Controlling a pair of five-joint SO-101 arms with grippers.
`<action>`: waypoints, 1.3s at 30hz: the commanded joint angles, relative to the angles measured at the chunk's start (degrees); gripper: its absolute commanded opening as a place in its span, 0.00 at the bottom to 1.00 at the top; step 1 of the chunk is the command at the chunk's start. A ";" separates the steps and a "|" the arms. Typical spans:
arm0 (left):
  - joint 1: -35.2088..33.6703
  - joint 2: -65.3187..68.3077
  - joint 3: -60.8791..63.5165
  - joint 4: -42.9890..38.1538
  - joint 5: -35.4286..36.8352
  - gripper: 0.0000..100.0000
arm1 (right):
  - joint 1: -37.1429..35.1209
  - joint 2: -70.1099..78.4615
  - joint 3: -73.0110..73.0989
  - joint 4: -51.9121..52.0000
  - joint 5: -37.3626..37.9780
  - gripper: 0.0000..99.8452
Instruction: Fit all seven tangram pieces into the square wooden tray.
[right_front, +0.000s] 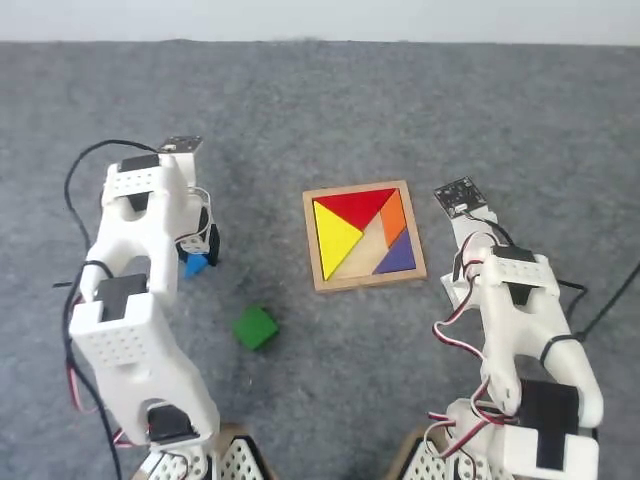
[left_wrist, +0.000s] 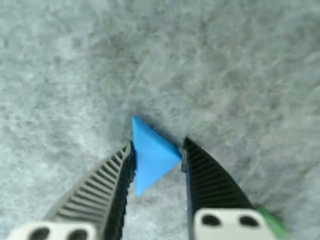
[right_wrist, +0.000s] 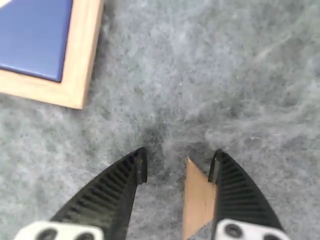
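The square wooden tray (right_front: 370, 281) lies mid-table and holds a red, a yellow, an orange and a dark blue piece around a pale wood-coloured patch. A blue triangle (left_wrist: 151, 151) sits on the grey felt with my left gripper (left_wrist: 157, 146) shut on it, one finger against each side. It also shows under the left arm's tip as a blue triangle (right_front: 195, 264). A green square piece (right_front: 256, 327) lies loose nearer the front. My right gripper (right_wrist: 180, 160) is open over the felt just off the tray corner (right_wrist: 80, 65). A tan piece (right_wrist: 197, 202) lies against the inside of one finger.
Grey felt covers the whole table. The left arm (right_front: 140, 250) stands left of the tray and the right arm (right_front: 510, 300) to its right. Open felt stretches behind the tray and between the two arms.
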 joint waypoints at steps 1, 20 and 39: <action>0.00 0.79 0.48 0.35 -0.26 0.12 | 0.13 -2.86 -0.35 -1.01 0.88 0.21; 0.09 0.70 0.66 1.23 -0.26 0.09 | 0.13 -2.86 -0.35 -1.01 0.88 0.21; 0.09 0.62 -3.82 5.71 -0.53 0.09 | 0.13 -2.86 -0.35 -1.01 0.88 0.21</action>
